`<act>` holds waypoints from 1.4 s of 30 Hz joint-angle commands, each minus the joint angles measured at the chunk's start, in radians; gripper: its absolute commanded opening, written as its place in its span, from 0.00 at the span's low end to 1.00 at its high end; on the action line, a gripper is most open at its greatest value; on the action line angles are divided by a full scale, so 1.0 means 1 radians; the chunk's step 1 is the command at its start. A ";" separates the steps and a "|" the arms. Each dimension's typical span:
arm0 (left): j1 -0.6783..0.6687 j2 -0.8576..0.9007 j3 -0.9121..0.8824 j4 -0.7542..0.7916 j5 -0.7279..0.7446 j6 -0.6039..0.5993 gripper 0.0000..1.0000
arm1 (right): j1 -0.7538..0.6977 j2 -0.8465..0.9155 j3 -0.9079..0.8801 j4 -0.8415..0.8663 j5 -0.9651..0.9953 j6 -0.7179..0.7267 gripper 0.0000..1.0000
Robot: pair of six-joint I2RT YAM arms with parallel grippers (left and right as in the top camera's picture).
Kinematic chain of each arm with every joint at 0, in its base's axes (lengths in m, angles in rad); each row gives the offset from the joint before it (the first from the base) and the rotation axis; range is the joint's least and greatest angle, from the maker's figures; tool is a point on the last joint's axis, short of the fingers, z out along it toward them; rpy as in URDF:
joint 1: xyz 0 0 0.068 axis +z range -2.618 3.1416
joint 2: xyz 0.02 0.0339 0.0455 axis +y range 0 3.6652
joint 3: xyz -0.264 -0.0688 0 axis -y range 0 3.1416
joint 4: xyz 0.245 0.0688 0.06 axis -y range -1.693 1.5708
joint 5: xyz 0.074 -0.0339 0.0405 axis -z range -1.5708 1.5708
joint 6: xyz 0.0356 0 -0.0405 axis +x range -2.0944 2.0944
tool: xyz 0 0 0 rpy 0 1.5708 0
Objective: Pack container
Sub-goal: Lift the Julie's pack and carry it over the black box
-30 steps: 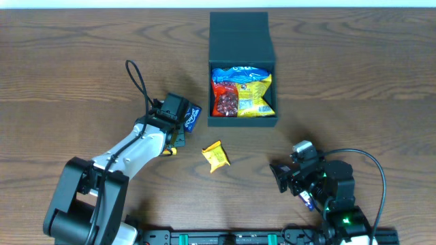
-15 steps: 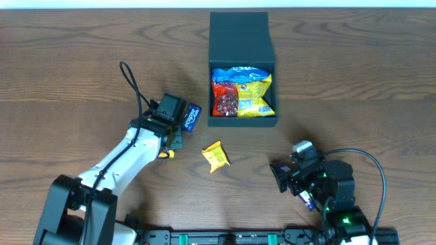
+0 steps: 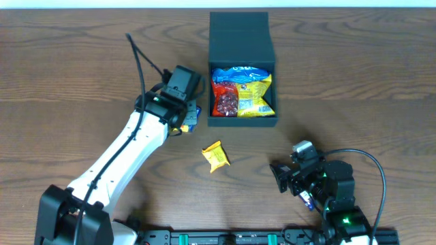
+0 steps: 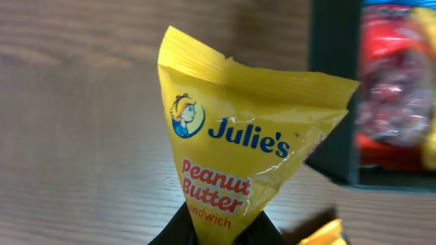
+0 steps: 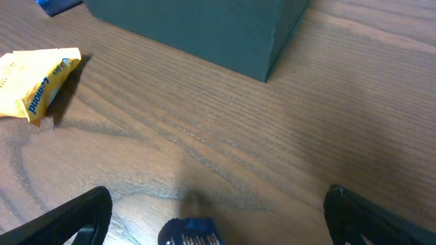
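beside the square dark teal cardboard box (image 3: 238, 30), left gripper (image 4: 218, 235) pinches a yellow plastic snack packet (image 4: 238, 136); right gripper (image 5: 218, 221) spread wide.

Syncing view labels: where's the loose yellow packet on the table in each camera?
Overhead: loose yellow packet at centre, below the container.
Left wrist: only a yellow corner at the bottom edge, right of the held Julie's packet; probably it.
Right wrist: the packet lies upper left, on the wood.
Shared landmark: the container, in all three.
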 commanded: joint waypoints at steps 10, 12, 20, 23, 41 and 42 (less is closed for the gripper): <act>-0.096 0.142 0.250 -0.079 -0.053 0.035 0.17 | -0.007 -0.002 -0.004 -0.001 0.000 -0.011 0.99; -0.114 0.177 0.303 -0.087 -0.052 0.035 0.17 | -0.007 -0.002 -0.004 -0.001 0.000 -0.011 0.99; -0.159 0.309 0.399 -0.089 -0.015 -0.055 0.17 | -0.007 -0.002 -0.004 -0.001 0.000 -0.011 0.99; -0.167 0.339 0.399 -0.090 -0.014 -0.139 0.17 | -0.007 -0.002 -0.004 -0.001 0.000 -0.011 0.99; -0.179 0.460 0.398 -0.047 -0.009 -0.312 0.21 | -0.007 -0.002 -0.004 -0.001 0.000 -0.011 0.99; -0.179 0.461 0.398 -0.043 -0.013 -0.310 0.20 | -0.007 -0.002 -0.004 -0.001 0.000 -0.011 0.99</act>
